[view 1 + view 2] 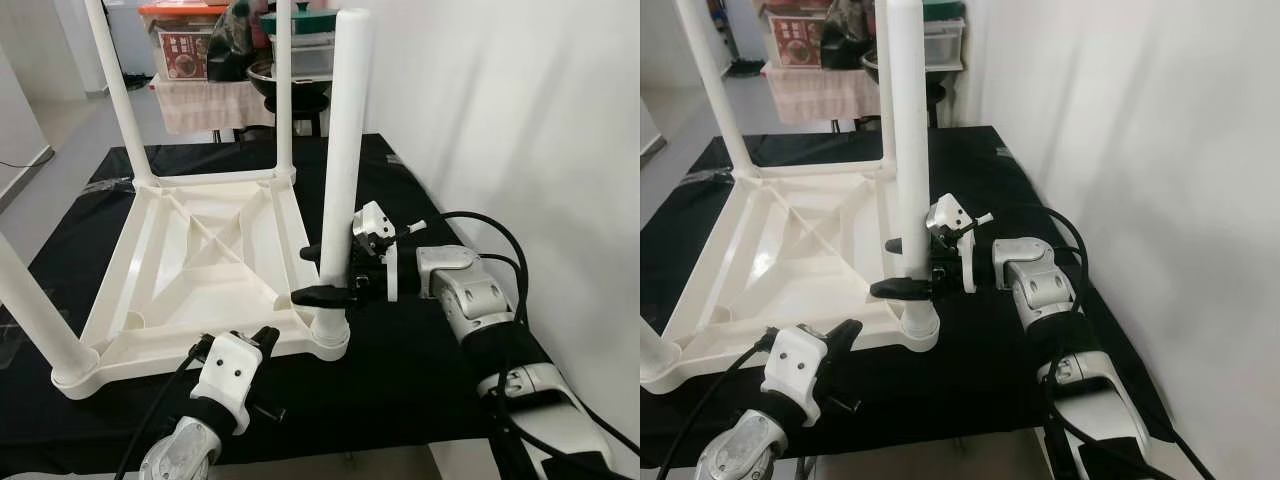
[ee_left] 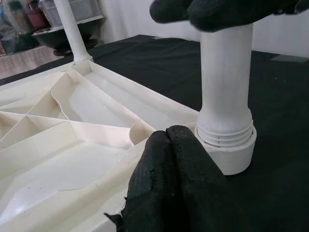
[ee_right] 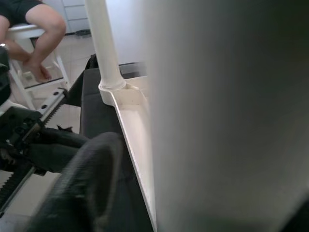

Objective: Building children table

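Nearest, the left pincer (image 1: pixel 253 342), fingers pressed together, is bracing the upturned white plastic tabletop (image 1: pixel 200 265) at the black-draped counter's (image 1: pixel 420 380) front edge. The right pincer (image 1: pixel 318 272) is clamping the light, stiff, smooth white plastic leg (image 1: pixel 340 150) low, near its corner socket (image 2: pixel 231 154).

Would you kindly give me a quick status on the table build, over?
Right hand clamped on near-right leg, leg seated in corner socket. Left hand shut, resting against upturned tabletop rim by that socket. Nothing in the way.
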You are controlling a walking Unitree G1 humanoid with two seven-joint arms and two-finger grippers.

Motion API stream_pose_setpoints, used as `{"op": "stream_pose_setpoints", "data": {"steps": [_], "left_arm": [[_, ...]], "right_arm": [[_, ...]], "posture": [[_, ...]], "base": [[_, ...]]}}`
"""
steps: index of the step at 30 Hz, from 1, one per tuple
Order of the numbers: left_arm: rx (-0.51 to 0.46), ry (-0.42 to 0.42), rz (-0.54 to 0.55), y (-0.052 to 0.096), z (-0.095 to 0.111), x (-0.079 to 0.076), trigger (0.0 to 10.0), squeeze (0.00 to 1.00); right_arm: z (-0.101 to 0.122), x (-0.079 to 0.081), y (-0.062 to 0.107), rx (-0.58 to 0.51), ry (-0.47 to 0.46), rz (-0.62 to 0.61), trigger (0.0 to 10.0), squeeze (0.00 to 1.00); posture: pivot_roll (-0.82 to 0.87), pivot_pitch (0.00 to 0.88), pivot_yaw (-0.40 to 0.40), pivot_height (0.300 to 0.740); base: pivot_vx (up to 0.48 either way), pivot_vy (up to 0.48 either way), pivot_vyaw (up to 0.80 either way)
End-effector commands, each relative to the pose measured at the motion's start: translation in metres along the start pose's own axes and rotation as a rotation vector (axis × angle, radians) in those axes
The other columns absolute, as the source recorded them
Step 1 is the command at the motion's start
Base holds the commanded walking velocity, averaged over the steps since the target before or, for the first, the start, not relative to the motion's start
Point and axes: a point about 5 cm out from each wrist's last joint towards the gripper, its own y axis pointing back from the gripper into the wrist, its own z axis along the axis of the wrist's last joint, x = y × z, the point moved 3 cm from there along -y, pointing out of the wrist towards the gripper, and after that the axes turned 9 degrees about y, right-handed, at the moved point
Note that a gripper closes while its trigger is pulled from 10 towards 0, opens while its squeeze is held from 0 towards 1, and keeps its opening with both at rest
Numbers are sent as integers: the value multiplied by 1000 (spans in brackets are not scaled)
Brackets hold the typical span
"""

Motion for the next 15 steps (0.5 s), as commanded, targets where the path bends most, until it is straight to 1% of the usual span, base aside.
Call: {"op": "stream_pose_setpoints", "data": {"steps": [1,3,5,6,7,8,9,10,11,12,13,14,15], "left_arm": [[-1,1,1,-1,-1,0,10000,0],[-3,2,0,-1,0,-1,10000,0],[-5,5,-1,0,1,-1,10000,0],[-5,5,-1,0,1,-1,10000,0],[-7,6,-2,0,1,0,10000,0],[-7,6,-2,0,1,0,10000,0],[-7,7,-2,0,2,0,10000,0],[-8,8,-3,1,2,1,10000,0],[-8,8,-3,1,2,1,10000,0],[-9,8,-3,1,2,2,10000,0],[-9,7,-4,1,3,3,10000,0],[-9,7,-4,1,3,3,10000,0],[-8,5,-3,2,3,4,10000,0]], "right_arm": [[-1,4,1,-9,0,20,0,0],[-5,8,9,-21,-10,23,0,0],[-12,14,24,-18,-16,1,0,0],[-12,14,24,-18,-16,1,0,0],[-16,16,31,-9,-22,-30,0,0],[-16,16,31,-9,-22,-30,0,0],[-21,19,35,4,-31,-69,0,0],[-36,25,36,74,-36,-183,0,0],[-36,25,36,74,-36,-183,0,0],[-40,27,36,91,-35,-208,0,0],[-52,27,28,156,-73,-386,0,0],[-52,27,28,156,-73,-386,0,0],[-66,36,20,200,-196,-628,0,0]], "posture": [[-4,0,-44,740],[-6,0,-42,740],[-21,0,-37,740],[-21,0,-37,740],[-29,0,-34,740],[-29,0,-34,740],[-32,0,-34,740],[-41,0,-32,740],[-41,0,-32,740],[-41,0,-32,740],[-37,0,-35,740],[-37,0,-35,740],[-44,3,-26,740]], "base": [[0,0,0],[0,0,0],[0,0,0],[0,0,0],[0,0,0],[0,0,0],[0,0,0],[0,0,0],[0,0,0],[0,0,0],[0,0,0],[0,0,0],[0,0,0]]}}
